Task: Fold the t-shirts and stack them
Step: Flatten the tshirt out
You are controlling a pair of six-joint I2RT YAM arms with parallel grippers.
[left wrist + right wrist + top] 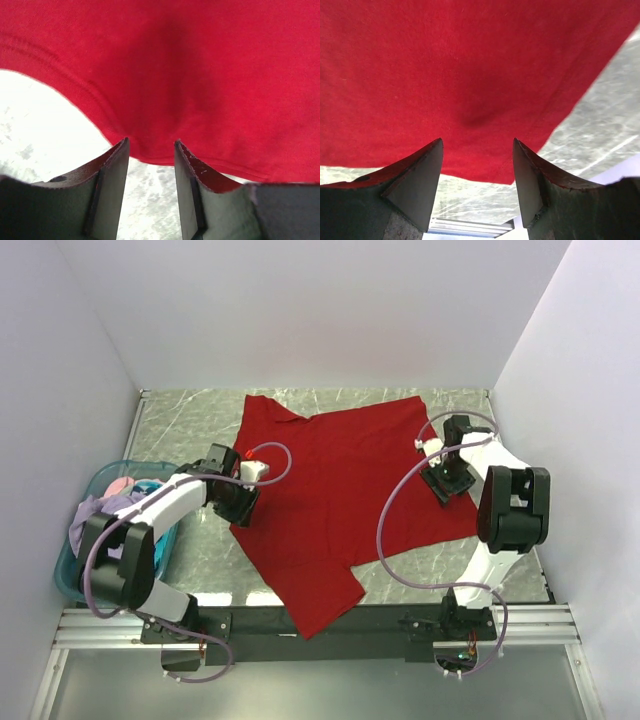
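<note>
A large red t-shirt (pixel 340 490) lies spread flat on the marble table, one corner hanging over the near edge. My left gripper (pixel 240 502) sits low at the shirt's left edge. In the left wrist view the left gripper (pixel 151 145) has a narrow gap between its jaws, and the red t-shirt's (pixel 200 75) hem lies right at the fingertips. My right gripper (pixel 445 480) is at the shirt's right edge. The right gripper (pixel 477 142) stands open wider, with the red t-shirt's (pixel 470 70) hem at its tips. More t-shirts, lavender (pixel 95 515) and pink (pixel 120 483), are bunched in a basket.
A translucent teal basket (pixel 70 575) stands at the table's left edge, beside the left arm. White walls close in the back and both sides. Bare marble (pixel 190 420) shows left of the shirt and at the near right (pixel 500 570).
</note>
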